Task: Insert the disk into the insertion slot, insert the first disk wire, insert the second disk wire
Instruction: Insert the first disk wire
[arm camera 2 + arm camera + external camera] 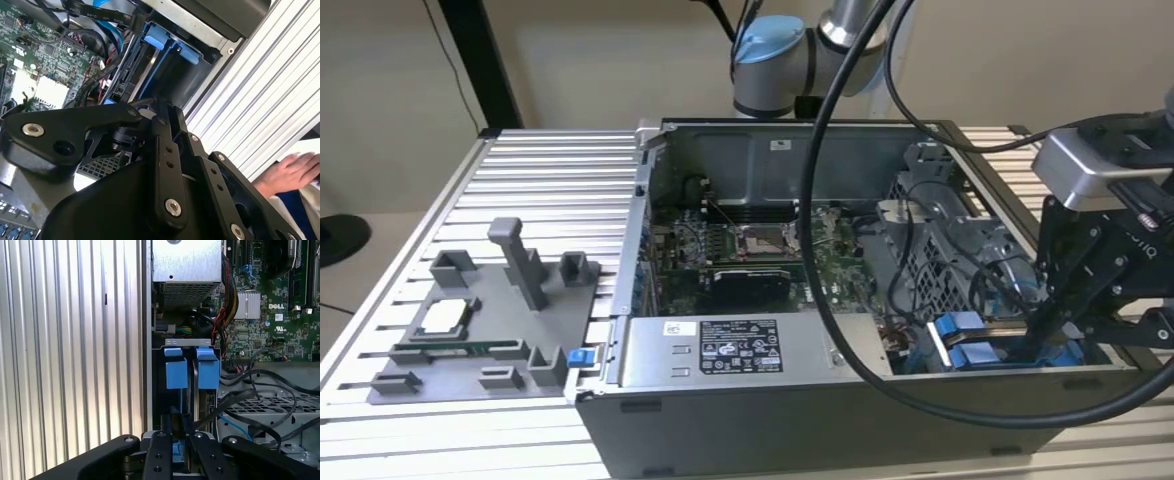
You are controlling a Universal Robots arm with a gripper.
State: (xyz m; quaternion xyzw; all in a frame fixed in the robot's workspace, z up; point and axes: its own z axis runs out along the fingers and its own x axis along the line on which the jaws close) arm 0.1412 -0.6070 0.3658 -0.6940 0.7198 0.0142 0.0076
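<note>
- Ribbed aluminium table (534, 170) carries an open computer case (787, 420), with a pale wall behind it.
- The gripper (179, 436) hangs over the insertion slot (191, 343), at the case's near corner on the exterior view's right.
- Its fingers stand narrow, shut and empty near a blue piece, which I judge to be the frame of the disk (176, 451).
- I judge the first step is in hand: the disk is low between the slot walls, near the blue tabs (176, 371).
- Seating it calls for a straight push, clear of the black cables (250, 395) beside.
- The disk's silver body is hidden, and a person's hand (292, 172) is cut off.
</note>
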